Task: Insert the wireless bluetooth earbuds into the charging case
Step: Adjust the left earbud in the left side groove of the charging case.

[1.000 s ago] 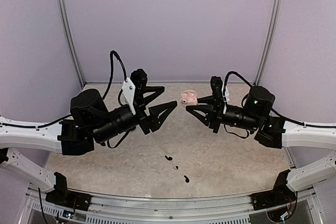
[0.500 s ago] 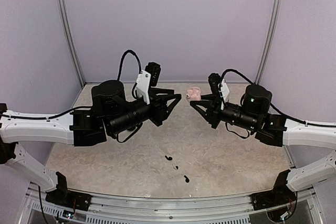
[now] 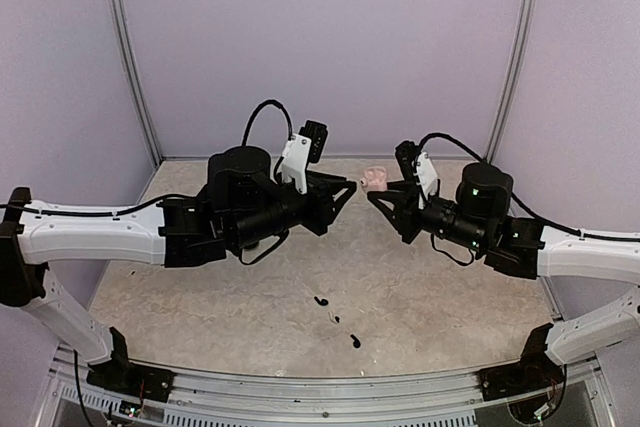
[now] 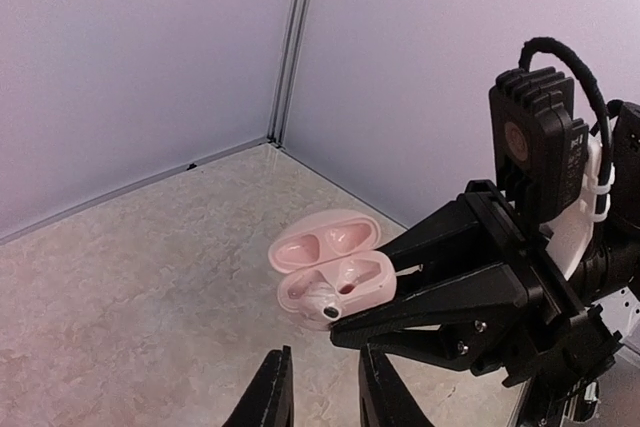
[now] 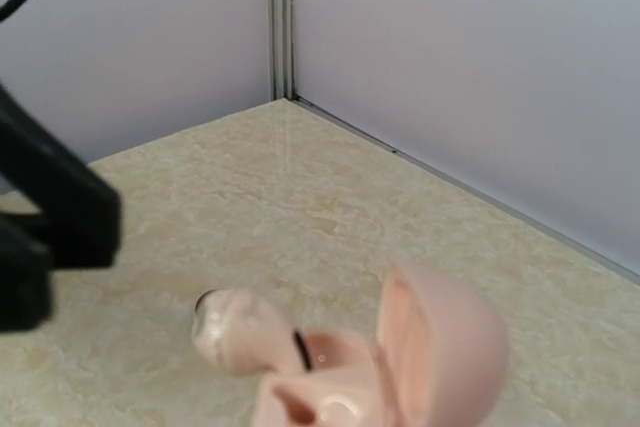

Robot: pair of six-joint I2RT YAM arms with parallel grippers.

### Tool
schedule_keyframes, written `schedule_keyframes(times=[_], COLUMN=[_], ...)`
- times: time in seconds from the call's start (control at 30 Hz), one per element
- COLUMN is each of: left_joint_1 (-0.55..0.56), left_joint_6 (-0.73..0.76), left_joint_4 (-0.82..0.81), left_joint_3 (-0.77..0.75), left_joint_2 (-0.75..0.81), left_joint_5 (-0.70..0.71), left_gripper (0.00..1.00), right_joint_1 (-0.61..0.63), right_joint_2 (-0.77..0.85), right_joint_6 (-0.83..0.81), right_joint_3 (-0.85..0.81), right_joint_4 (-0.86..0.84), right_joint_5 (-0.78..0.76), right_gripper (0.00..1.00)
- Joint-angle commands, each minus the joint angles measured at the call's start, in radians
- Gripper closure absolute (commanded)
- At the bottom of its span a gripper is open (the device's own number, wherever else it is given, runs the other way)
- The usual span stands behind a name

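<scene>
Left wrist: case [image 4: 335, 282] crosswise, open upward

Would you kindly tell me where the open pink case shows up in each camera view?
Top external: the pink charging case is small, centre-back, near the far wall.
Left wrist: the case sits mid-frame, lid open.
Right wrist: the case is at the bottom edge, right of centre, close and blurred.
Shared landmark: the beige marbled tabletop beneath it.

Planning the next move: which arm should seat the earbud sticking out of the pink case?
Probably left: the left claw is empty and faces the pink case; the right claw grips it.
</scene>
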State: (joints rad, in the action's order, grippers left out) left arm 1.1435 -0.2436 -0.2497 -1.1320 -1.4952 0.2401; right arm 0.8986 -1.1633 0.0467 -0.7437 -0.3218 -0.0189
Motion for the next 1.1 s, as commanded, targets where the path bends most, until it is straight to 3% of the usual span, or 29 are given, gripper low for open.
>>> schedule_keyframes(times=[0.0,0.5,1.07], left_joint_1=[-0.017,-0.028,-0.048], left_joint_6=[-0.026,-0.036,-0.055], left_joint_4=[0.008,0.013,0.04], left_joint_3=[-0.046,-0.088,-0.105], left_joint_2=[-0.023,-0.074,-0.102], left_joint_5=[-0.021,-0.055,-0.064], left_gripper=[0.76,0.69,0.81], right_joint_1=[0.009,0.016,0.02], right_joint_2=[-0.002,-0.009,0.022], right_joint_6=[-0.014,-0.031,-0.074], right_joint_3=[-0.032,-0.037,-0.017], right_joint_4=[0.01,0.01,-0.011], right_joint_5=[-0.012,-0.011,0.051], right_gripper=[1.0,1.0,1.0])
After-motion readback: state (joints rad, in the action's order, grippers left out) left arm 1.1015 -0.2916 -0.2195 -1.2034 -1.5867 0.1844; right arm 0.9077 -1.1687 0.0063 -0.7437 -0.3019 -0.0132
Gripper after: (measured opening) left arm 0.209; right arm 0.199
